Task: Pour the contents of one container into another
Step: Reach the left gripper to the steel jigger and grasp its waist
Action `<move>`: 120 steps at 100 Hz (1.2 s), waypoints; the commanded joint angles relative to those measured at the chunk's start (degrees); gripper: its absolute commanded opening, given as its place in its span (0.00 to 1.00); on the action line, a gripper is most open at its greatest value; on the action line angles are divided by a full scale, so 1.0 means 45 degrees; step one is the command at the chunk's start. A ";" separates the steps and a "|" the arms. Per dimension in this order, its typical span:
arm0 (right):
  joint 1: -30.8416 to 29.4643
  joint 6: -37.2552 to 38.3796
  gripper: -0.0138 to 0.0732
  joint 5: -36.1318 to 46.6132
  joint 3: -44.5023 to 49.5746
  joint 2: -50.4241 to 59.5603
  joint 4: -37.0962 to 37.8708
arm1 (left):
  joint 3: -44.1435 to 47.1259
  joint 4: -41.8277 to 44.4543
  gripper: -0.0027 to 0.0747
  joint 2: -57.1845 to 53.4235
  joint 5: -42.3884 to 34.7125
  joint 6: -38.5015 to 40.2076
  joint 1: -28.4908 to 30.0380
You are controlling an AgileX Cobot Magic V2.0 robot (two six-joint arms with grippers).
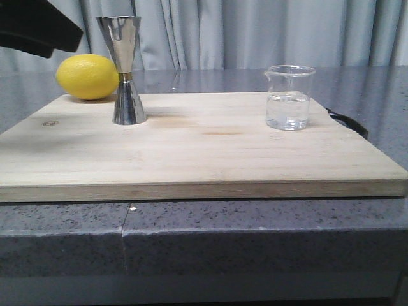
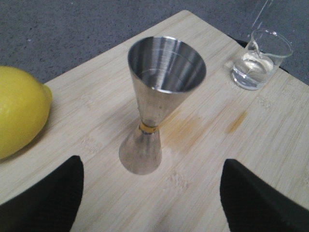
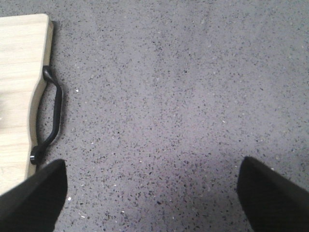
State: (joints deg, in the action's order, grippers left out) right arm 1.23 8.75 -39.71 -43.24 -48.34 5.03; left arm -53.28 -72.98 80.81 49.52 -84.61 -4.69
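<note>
The steel jigger (image 1: 127, 70) stands upright at the back left of the wooden cutting board (image 1: 191, 159), its top cup empty in the left wrist view (image 2: 161, 96). A clear glass beaker (image 1: 290, 97) with some clear liquid stands at the back right of the board, also seen as the beaker (image 2: 260, 59). My left gripper (image 2: 152, 162) is open above the board, its black fingers wide apart, higher than the jigger and to its left, and not touching it. My right gripper (image 3: 150, 162) is open over bare counter, right of the board.
A yellow lemon (image 1: 87, 76) lies just left of and behind the jigger. The board has a black strap handle (image 3: 50, 116) on its right end. A dark part of the left arm (image 1: 38, 29) hangs at the upper left. Grey speckled counter surrounds the board.
</note>
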 commanded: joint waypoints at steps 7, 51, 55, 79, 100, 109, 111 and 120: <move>-0.0086 -0.0158 0.90 0.1075 -0.0418 -0.0006 0.0065 | -0.0422 -0.3118 0.73 0.1075 0.1404 -0.2917 -0.0047; -0.0086 -0.0158 0.90 0.1349 -0.0418 -0.0006 -0.0030 | -0.0728 -0.7233 0.73 0.3530 0.3525 -0.7403 -0.0640; -0.0086 -0.0158 0.90 0.1349 -0.0418 -0.0006 -0.0030 | -0.0869 -0.7233 0.73 0.3651 0.3525 -0.7465 -0.0820; -0.0086 -0.0248 0.90 0.1349 -0.0418 -0.0006 -0.0030 | -0.1151 -0.7233 0.71 0.3905 0.3402 -0.7465 -0.1163; -0.0086 -0.0248 0.90 0.1349 -0.0418 -0.0006 -0.0030 | -0.1151 -0.7233 0.47 0.3905 0.3402 -0.7465 -0.1163; -0.0086 -0.0248 0.90 0.1349 -0.0418 -0.0006 -0.0030 | -0.1151 -0.7233 0.39 0.3905 0.3483 -0.7465 -0.1163; -0.0086 -0.0248 0.90 0.1349 -0.0418 -0.0006 -0.0030 | -0.1151 -0.7233 0.37 0.3905 0.3485 -0.7465 -0.1163; -0.0086 -0.0248 0.90 0.1377 -0.0418 -0.0006 -0.0058 | -0.1151 -0.7233 0.33 0.3905 0.3537 -0.7465 -0.1163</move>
State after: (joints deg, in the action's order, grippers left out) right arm 1.23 8.26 -37.62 -43.24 -48.34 4.56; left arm -56.80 -101.20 100.60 61.41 -117.95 -9.59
